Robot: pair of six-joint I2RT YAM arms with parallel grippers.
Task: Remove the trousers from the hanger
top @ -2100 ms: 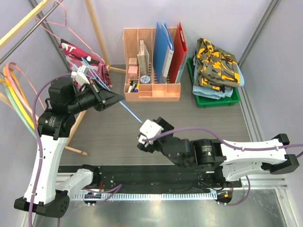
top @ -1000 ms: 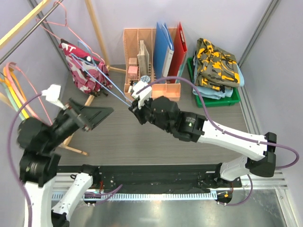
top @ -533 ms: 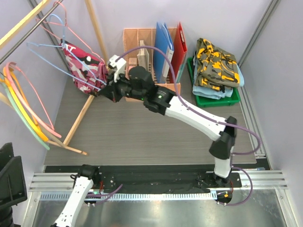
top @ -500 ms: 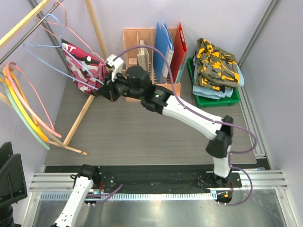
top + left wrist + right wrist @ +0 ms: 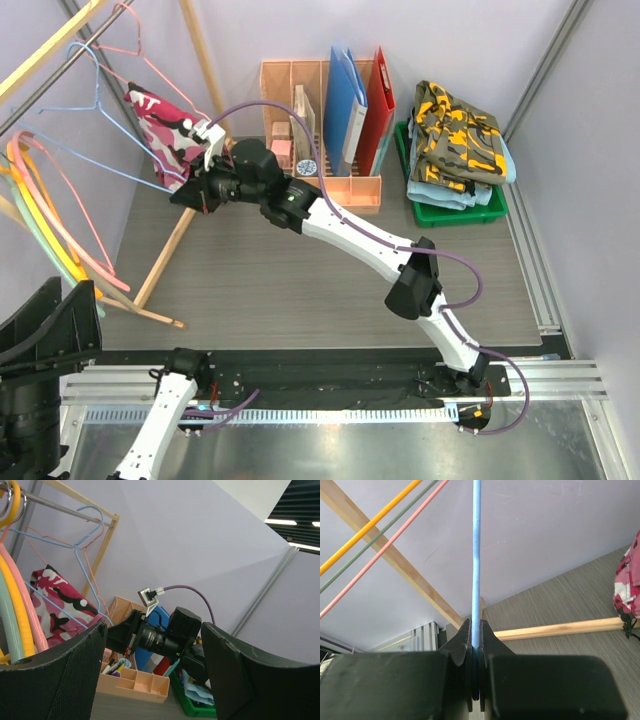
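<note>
the right gripper (image 5: pixel 475 627) is shut tight on the thin blue hanger (image 5: pixel 476 555), and the wire is seen running straight out ahead of it. the pink camouflage trousers (image 5: pixel 160 125) are hung just beside this gripper, off to its right side, with their long way pointing down. the left gripper (image 5: pixel 155 645) is opened wide with nothing in it and is found well apart, so the right arm is judged the nearer one.
</note>
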